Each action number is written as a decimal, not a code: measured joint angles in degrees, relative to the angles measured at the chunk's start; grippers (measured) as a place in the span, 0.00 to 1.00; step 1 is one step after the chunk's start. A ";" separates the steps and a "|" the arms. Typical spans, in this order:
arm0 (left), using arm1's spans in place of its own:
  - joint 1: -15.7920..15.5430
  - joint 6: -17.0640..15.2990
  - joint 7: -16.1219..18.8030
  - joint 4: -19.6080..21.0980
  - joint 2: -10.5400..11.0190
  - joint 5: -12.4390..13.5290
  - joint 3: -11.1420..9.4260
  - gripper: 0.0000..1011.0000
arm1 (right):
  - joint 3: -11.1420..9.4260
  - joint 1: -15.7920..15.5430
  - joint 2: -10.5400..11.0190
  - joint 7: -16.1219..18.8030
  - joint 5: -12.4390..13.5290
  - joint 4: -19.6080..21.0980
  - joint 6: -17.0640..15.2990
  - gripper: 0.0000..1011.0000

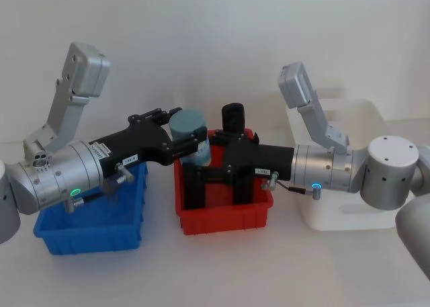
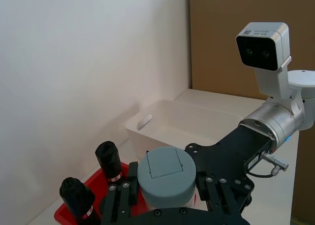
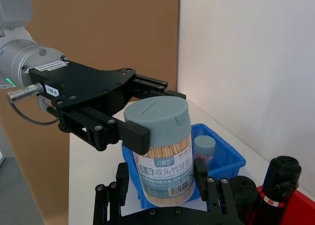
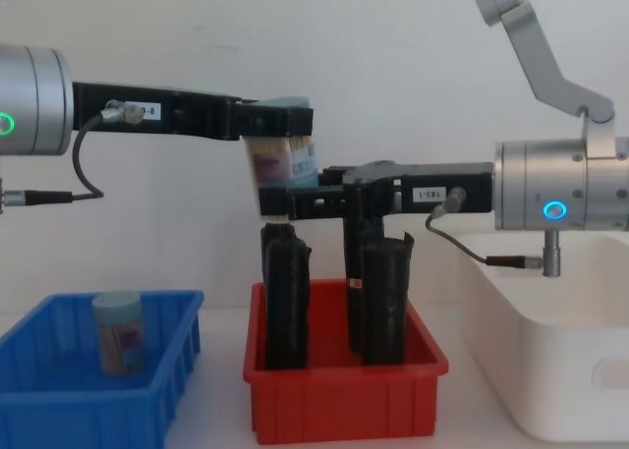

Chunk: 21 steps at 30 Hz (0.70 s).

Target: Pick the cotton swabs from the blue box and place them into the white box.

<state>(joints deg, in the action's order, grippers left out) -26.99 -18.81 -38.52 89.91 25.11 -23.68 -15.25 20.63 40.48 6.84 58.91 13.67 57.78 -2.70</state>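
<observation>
My left gripper (image 4: 279,121), built of flat black bolted plates, extends from the left edge of the chest view. It is clamped on the matte grey-blue lid of a tub of cotton swabs (image 3: 165,151) and holds it nearly upright in the air at the centre of the frame, above the red bin (image 4: 344,406). The tub is a clear plastic cylinder packed with thin tan sticks, with a printed band round its lower half and a flip flap moulded into the lid. My right gripper (image 4: 287,201) extends from the right, lower down, level with the tub's bottom part; its open jaws stand around the tub but do not grip it yet. Under both, tall black rolls (image 4: 383,297) with crinkled wrapping stand upright in the glossy red bin. A second tub (image 4: 118,331) stands upright inside the blue box (image 4: 59,410), a shallow bright plastic bin with a lipped rim, at the lower left. The white box (image 4: 560,380) is smooth, thick-walled and round-cornered. It sits at the lower right, near the red bin, beneath my right wrist.
</observation>
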 joint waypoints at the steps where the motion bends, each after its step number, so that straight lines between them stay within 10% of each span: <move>1: 0.00 0.00 0.00 0.00 0.00 0.00 0.00 0.66 | 0.07 0.05 -0.01 0.19 0.14 -0.04 -0.07 0.81; 8: 0.00 0.00 -0.02 0.00 0.00 -0.01 0.00 0.66 | 0.40 0.24 -0.01 0.66 0.59 -0.07 -0.43 0.63; 21: 0.00 0.00 0.03 0.00 0.00 0.01 0.00 0.76 | 0.95 0.30 0.22 0.65 1.13 0.41 -0.86 0.63</move>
<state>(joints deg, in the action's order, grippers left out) -26.99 -18.81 -38.49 89.90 25.12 -23.67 -15.25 21.58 40.78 7.06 59.56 14.80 58.20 -3.57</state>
